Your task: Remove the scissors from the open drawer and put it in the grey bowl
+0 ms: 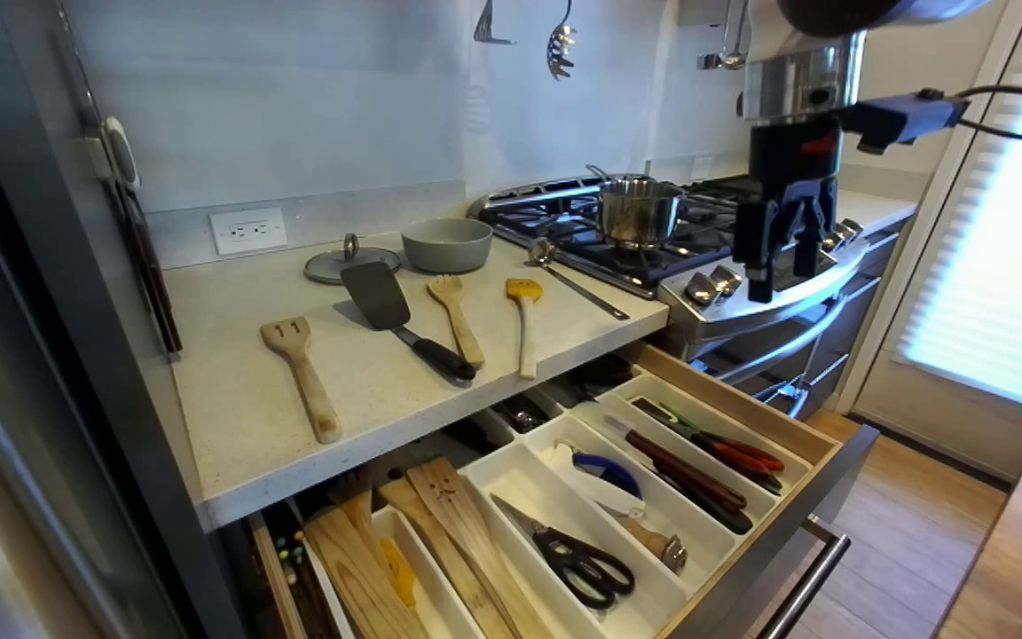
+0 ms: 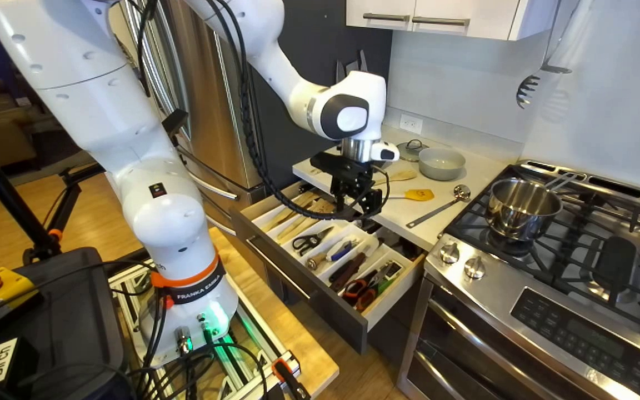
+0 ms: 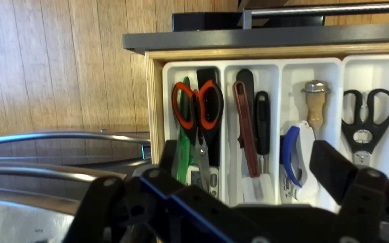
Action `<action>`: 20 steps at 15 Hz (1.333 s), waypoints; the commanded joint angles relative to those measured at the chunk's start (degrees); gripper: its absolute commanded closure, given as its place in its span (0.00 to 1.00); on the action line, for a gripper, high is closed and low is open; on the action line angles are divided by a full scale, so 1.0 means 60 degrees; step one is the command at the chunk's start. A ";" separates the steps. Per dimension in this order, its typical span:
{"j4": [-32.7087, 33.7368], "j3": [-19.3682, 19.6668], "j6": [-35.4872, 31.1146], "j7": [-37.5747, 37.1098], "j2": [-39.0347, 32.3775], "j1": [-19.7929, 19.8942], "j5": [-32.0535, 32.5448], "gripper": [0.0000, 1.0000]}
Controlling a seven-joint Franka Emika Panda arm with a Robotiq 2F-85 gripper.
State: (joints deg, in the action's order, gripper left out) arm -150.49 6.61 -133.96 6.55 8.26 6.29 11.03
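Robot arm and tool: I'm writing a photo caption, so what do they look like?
The arm is white and rounded, with an orange ring above a black band lettered FRANKA EMIKA low down, and a black cable running along it. The tool is black, angular and two-fingered, with a red mark and a silver collar above it.

Your kitchen drawer (image 2: 332, 312) stands open, grey-fronted, fitted with a white divider tray (image 3: 311, 60). In separate compartments you have black-handled kitchen scissors (image 3: 372, 137) and orange-and-black-handled scissors (image 3: 202, 153), both with handles toward the drawer front. Your round grey bowl (image 1: 449, 255) sits upright on the countertop (image 1: 227, 390).
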 commanded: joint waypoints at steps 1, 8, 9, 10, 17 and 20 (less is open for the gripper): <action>0.0042 -0.0017 -0.0084 -0.0039 -0.0328 0.0044 0.0023 0.00; 0.0106 0.0065 -0.1364 0.0086 -0.0969 0.0066 -0.0155 0.00; 0.0147 0.0201 -0.2000 0.0336 -0.1518 0.0115 -0.0439 0.00; 0.0211 0.0358 -0.2484 0.0863 -0.2117 0.0161 -0.0922 0.00; 0.1100 -0.0751 -0.3263 0.4341 -0.5274 0.1272 -0.3908 0.00; 0.1567 -0.0665 -0.3532 0.3447 -0.6260 0.1151 -0.3122 0.00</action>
State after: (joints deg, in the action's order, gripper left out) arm -144.64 3.18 -153.24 30.79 -22.93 12.78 -10.65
